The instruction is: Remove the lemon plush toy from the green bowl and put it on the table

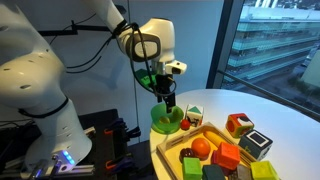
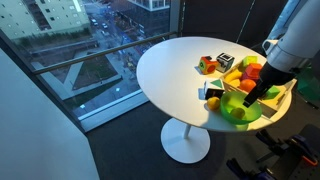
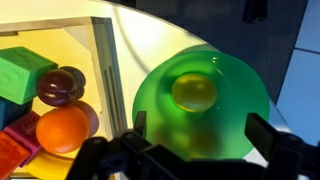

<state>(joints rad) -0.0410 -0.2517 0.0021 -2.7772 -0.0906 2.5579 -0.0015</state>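
Observation:
The lemon plush toy (image 3: 194,92) lies inside the green bowl (image 3: 235,125), a little past its middle in the wrist view. The bowl stands at the edge of the round white table (image 2: 175,65), beside a wooden tray. It shows in both exterior views (image 1: 162,122) (image 2: 236,110). My gripper (image 3: 200,135) hangs open right above the bowl, one finger over each side, holding nothing. In the exterior views the gripper (image 1: 167,100) (image 2: 255,97) sits just over the bowl but the lemon still shows.
A shallow wooden tray (image 1: 178,143) beside the bowl holds an orange ball (image 3: 62,130), a dark plum-like toy (image 3: 60,87), a green block (image 3: 25,75) and several other coloured blocks. More blocks (image 2: 209,63) stand on the table. A window lies beyond the table.

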